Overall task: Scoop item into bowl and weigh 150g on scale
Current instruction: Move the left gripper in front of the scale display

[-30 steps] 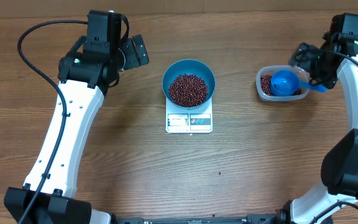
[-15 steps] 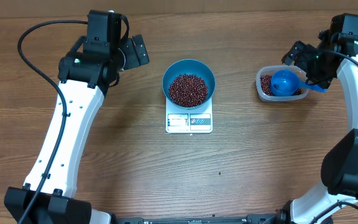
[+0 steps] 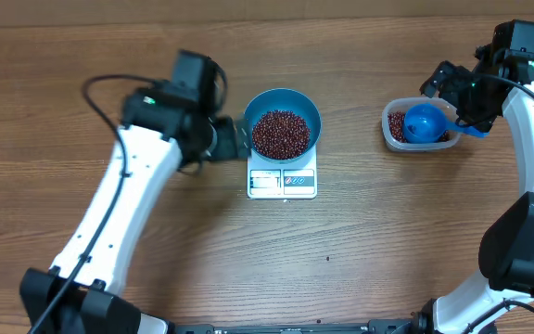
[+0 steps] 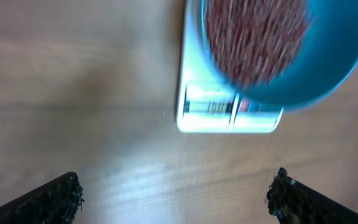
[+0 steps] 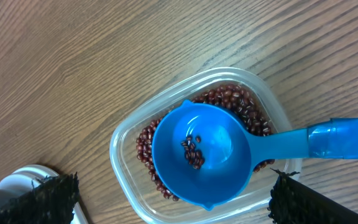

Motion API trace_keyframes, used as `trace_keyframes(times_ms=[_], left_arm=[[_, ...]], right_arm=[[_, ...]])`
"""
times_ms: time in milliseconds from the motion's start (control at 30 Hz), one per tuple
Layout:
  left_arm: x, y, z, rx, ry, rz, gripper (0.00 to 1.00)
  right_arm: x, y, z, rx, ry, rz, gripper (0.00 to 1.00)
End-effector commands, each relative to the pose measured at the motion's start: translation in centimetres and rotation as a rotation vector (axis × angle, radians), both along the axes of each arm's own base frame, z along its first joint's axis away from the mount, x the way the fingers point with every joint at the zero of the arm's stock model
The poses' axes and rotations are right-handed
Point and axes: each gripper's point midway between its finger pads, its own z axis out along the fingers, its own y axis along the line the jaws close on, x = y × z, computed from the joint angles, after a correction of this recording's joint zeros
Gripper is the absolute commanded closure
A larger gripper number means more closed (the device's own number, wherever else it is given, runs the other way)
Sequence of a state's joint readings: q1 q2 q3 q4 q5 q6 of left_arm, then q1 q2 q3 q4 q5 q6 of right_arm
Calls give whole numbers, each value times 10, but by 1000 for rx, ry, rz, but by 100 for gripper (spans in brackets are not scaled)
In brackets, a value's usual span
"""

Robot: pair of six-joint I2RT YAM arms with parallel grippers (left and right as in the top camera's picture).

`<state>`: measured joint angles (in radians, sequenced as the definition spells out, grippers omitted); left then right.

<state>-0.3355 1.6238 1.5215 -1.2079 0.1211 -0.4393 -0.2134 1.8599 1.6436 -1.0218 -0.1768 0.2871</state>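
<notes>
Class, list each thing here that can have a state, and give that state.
scale, loaded; display unreadable.
bowl, on the scale, holding beans.
tub, open, part-filled with beans.
scoop, lying in the tub, few beans inside.
left gripper, open, empty.
right gripper, open, empty.

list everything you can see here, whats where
table: one, brown wood, under everything
scale: one, white, middle of the table
bowl: one, blue, on the scale
tub: one, clear plastic, right of the scale
scoop: one, blue, resting in the tub, handle sticking out over its rim
beans: many, dark red-brown, a heap in the bowl, more in the tub, a few in the scoop
left gripper: one, black, open and empty, beside the bowl's left side
right gripper: one, black, open and empty, above the tub
</notes>
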Motion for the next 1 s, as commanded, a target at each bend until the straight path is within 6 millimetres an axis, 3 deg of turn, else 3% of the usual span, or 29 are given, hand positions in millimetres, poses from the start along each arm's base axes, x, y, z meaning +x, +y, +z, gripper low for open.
trace_keyframes(times_ms=[0, 100, 200, 300, 433, 700, 967], left_arm=[[-33, -11, -49, 43, 127, -6, 0], [-47, -19, -80, 48, 157, 14, 0], [-50, -27, -98, 40, 142, 4, 0], [-39, -31, -101, 33, 85, 1, 0], [-23, -23, -100, 99, 3, 18, 1], [-33, -53, -109, 95, -44, -95, 0], [-38, -55, -110, 150, -69, -105, 1]], right_arm=[[2, 2, 6, -3, -18, 13, 0], [2, 2, 6, -3, -18, 13, 0], [2, 2, 6, -3, -18, 13, 0], [2, 2, 6, -3, -18, 13, 0], [2, 2, 6, -3, -18, 13, 0], [2, 2, 6, -3, -18, 13, 0], [2, 2, 6, -3, -18, 13, 0]])
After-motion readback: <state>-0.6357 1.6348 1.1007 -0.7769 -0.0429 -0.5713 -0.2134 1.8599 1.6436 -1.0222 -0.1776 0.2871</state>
